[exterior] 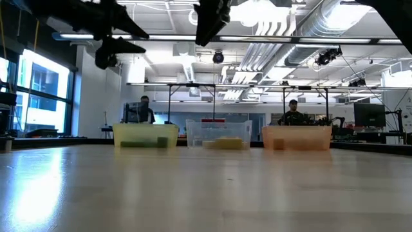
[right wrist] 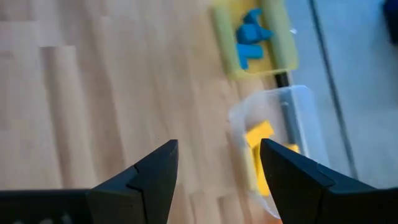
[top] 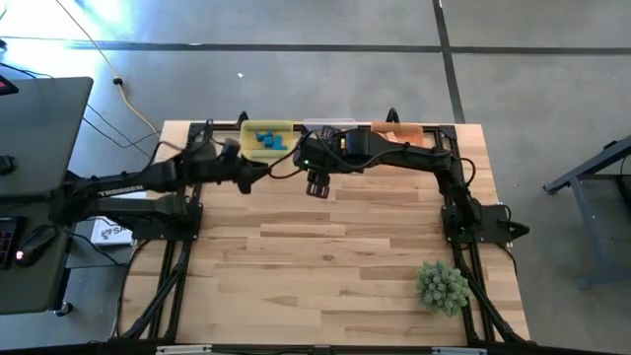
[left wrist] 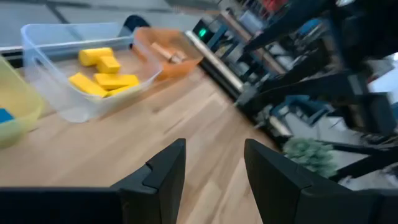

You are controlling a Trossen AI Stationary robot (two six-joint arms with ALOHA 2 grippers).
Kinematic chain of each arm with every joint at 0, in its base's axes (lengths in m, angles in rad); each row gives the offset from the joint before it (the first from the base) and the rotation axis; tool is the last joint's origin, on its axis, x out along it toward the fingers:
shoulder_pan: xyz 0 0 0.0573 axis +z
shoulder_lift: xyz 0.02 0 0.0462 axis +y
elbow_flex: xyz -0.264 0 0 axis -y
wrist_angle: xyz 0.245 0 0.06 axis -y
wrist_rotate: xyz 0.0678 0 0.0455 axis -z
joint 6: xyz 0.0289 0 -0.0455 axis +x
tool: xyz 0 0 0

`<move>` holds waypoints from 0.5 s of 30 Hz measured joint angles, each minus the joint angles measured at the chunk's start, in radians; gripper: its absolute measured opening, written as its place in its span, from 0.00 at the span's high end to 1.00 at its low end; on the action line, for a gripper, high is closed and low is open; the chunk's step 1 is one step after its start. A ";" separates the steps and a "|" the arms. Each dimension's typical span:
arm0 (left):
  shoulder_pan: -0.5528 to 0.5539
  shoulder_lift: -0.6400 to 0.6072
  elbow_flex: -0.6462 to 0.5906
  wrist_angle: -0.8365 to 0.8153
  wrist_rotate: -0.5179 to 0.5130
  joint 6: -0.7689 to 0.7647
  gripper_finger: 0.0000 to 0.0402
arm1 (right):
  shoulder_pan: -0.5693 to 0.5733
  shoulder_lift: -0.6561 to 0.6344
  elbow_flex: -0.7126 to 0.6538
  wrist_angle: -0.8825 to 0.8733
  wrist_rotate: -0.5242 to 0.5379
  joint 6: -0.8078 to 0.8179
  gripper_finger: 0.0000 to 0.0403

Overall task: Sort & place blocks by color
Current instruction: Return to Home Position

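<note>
- My left gripper (left wrist: pixel 211 177) is empty with its fingers spread. The right gripper (right wrist: pixel 217 177) is the same. Both hang above the back of the table (top: pixel 325 256), near the bins.
- The blue blocks (right wrist: pixel 250 36) lie in the yellow bin (right wrist: pixel 283 37), the yellow blocks (left wrist: pixel 102 71) in the clear bin (left wrist: pixel 43 37), and the tan blocks (left wrist: pixel 166 53) in the orange bin (left wrist: pixel 180 67). I see none loose.
- The arms sit close together. If I pull home carelessly, I could knock the wrists together or clip a bin rim.
- From above, the right arm (top: pixel 414 158) covers the clear bin. I can't count the tan blocks.
</note>
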 joint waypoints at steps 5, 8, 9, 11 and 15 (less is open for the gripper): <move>-0.170 -0.061 -0.027 0.039 -0.205 0.007 0.62 | -0.010 0.003 0.000 0.040 -0.106 -0.048 0.46; -0.275 -0.071 -0.027 0.044 -0.301 0.070 0.62 | -0.013 0.004 0.000 0.056 -0.154 -0.083 0.46; -0.311 -0.072 -0.027 0.045 -0.329 0.090 0.62 | -0.014 0.004 0.000 0.061 -0.167 -0.096 0.46; -0.383 -0.072 -0.027 0.044 -0.378 0.135 0.62 | -0.015 0.004 0.000 0.059 -0.184 -0.117 0.46; -0.522 -0.066 -0.027 0.044 -0.485 0.200 0.62 | -0.026 0.004 0.000 0.059 -0.219 -0.123 0.46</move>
